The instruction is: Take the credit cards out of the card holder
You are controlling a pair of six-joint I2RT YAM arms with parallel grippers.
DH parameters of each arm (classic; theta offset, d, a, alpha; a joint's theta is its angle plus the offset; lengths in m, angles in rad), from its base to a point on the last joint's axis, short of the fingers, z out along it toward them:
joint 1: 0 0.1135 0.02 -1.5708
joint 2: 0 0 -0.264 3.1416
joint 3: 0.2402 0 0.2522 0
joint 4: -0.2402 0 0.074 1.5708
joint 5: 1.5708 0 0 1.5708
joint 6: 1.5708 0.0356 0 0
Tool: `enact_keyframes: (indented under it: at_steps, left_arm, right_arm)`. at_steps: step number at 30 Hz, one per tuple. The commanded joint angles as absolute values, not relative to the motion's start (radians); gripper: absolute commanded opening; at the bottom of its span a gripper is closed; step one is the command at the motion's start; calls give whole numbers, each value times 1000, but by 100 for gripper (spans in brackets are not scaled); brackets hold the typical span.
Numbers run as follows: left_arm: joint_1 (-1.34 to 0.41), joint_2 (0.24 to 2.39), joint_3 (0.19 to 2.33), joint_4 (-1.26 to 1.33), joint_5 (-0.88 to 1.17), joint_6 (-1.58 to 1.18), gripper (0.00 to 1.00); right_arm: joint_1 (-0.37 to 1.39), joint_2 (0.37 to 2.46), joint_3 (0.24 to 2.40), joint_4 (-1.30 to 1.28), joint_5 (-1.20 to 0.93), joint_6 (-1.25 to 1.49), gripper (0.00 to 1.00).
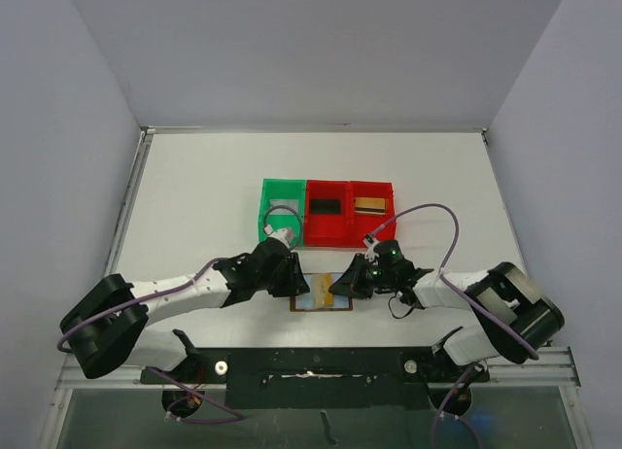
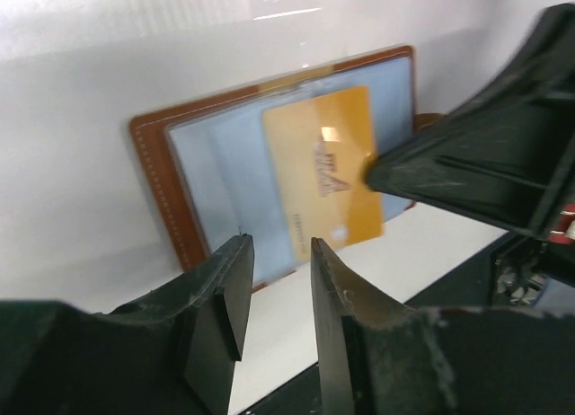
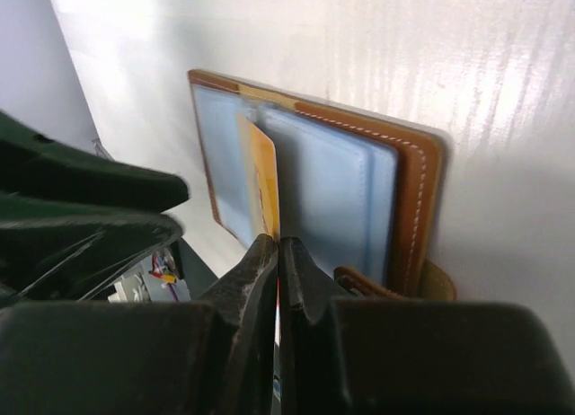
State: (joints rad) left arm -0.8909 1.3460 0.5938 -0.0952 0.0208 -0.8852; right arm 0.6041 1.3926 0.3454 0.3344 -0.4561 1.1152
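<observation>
The card holder lies open on the table, close to the middle of its near edge. The right gripper, fingers pressed together, pinches one edge of the gold credit card, which sits partly out of its pale blue pocket, and the left gripper hangs just over the holder's rim with its fingers slightly spread and nothing between them. Since no finger appears to pin the leather down, the holder may drag or lift along with the card when the right arm pulls, and so thin a pinch on slick plastic could slip off.
</observation>
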Motion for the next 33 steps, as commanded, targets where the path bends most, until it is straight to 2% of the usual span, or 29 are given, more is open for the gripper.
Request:
enact_keyframes:
  at_steps: [1, 7, 15, 24, 33]
  left_arm:
    - [-898, 1310, 641, 27, 103, -874, 33]
    - [-899, 1368, 644, 33, 112, -877, 33]
    - [-900, 1472, 645, -86, 38, -861, 16]
    - [-906, 1525, 692, -202, -31, -824, 11]
    - [-919, 1554, 708, -178, -6, -821, 9]
  right_arm:
    - [631, 1476, 377, 435, -449, 1138, 0]
    - [676, 1521, 386, 466, -402, 1169, 0]
    - [673, 1478, 369, 408, -366, 1163, 0]
    - [652, 1398, 343, 380, -358, 1158, 0]
    - [670, 1457, 377, 460, -406, 1162, 17]
